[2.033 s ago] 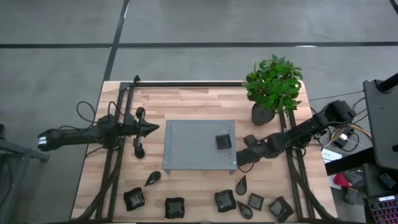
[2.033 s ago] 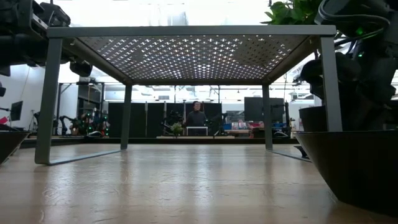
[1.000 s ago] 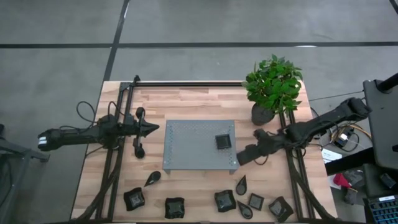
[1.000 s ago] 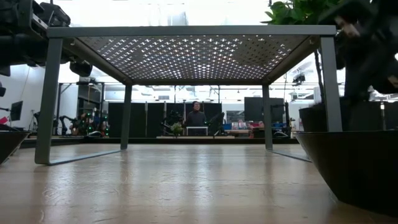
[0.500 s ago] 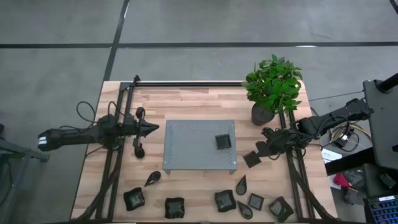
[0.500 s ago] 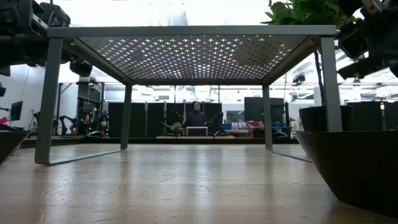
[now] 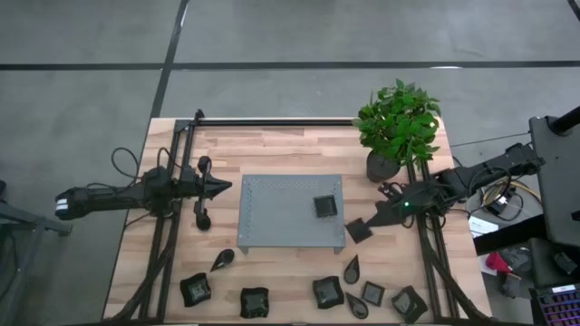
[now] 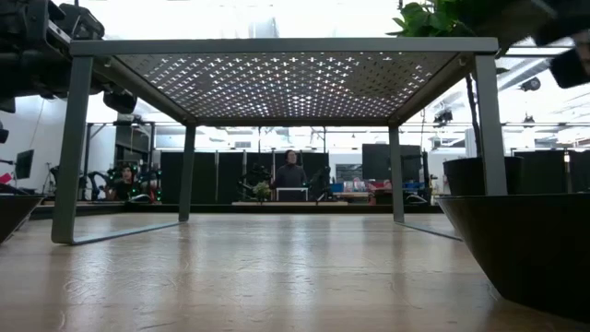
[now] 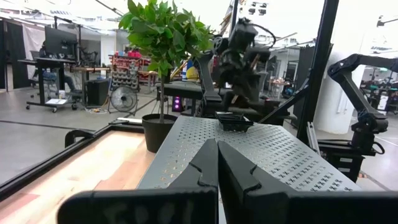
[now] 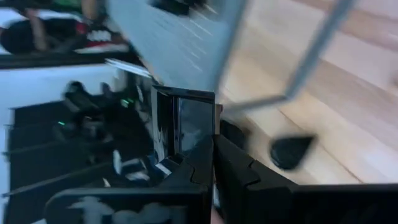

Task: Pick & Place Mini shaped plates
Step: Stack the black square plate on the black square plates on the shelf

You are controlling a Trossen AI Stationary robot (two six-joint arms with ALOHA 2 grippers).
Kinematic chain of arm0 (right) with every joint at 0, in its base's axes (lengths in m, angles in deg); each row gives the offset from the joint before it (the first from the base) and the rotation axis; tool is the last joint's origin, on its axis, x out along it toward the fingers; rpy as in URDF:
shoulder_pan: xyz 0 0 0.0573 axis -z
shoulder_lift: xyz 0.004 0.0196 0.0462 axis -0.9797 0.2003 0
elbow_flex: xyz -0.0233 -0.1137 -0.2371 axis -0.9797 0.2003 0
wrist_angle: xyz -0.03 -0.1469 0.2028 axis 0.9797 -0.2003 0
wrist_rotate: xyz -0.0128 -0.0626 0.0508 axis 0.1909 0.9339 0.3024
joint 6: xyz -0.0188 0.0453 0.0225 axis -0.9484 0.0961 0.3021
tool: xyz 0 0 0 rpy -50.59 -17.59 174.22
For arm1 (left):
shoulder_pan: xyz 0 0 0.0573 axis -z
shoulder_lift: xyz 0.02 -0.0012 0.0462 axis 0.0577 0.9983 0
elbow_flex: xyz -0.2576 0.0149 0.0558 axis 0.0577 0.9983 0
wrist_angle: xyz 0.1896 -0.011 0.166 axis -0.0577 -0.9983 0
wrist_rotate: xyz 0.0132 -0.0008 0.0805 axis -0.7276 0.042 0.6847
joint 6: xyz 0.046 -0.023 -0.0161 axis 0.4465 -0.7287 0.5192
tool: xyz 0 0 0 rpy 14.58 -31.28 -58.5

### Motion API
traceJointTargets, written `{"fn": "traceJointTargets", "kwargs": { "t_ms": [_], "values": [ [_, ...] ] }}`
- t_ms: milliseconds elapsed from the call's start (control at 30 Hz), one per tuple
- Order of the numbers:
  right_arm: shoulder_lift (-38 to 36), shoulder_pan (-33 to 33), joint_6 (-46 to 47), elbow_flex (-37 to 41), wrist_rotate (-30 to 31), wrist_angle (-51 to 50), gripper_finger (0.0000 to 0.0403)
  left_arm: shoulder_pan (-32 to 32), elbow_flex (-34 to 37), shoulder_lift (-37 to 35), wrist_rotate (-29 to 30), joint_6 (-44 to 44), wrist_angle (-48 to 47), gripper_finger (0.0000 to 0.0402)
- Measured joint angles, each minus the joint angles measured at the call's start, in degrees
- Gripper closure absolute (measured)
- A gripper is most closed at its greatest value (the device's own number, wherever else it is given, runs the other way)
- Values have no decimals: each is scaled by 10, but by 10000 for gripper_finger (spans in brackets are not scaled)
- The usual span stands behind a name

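My right gripper (image 7: 371,224) is shut on a square mini plate (image 7: 359,231), just off the right near leg of the grey perforated tray (image 7: 272,217). Another square plate (image 7: 325,206) lies flat on the tray's right part and also shows in the left wrist view as plate (image 9: 235,122). Several more dark plates lie along the near edge, among them a teardrop (image 7: 222,260) and a wavy square (image 7: 327,292). My left gripper (image 7: 223,187) waits shut at the table's left, pointing at the tray. My right gripper pinches the square plate by one edge (image 10: 186,138) between its two fingers. The fingers come from the table's right side, slanting down. The plate sticks out ahead of the fingertips, off the wood, with its face showing in the high view.
A potted green plant (image 7: 397,127) stands at the far right, close behind my right arm. The tray stands on thin legs (image 8: 64,138) with bare wood beneath. Black frame rails (image 7: 177,208) run along both sides. A person (image 8: 291,173) is far off in the room.
My right gripper has risen and drawn back a little toward the table's right edge, tipping up nearer to level. It closed, and the square plate came up off the wood beside the tray's right near leg.
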Motion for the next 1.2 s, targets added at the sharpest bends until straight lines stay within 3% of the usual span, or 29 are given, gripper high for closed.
{"fn": "traceJointTargets", "kwargs": {
  "t_ms": [267,433,667,1200],
  "values": [
    [50,0,-40,-44,119,57,394,0,0,0,0,0,0,401],
    [103,14,-56,-48,119,127,394,0,0,0,0,0,0,401],
    [161,61,-62,-47,116,151,394,0,0,0,0,0,0,401],
    [169,104,-103,-46,101,154,394,0,0,0,0,0,0,401]
  ]
}}
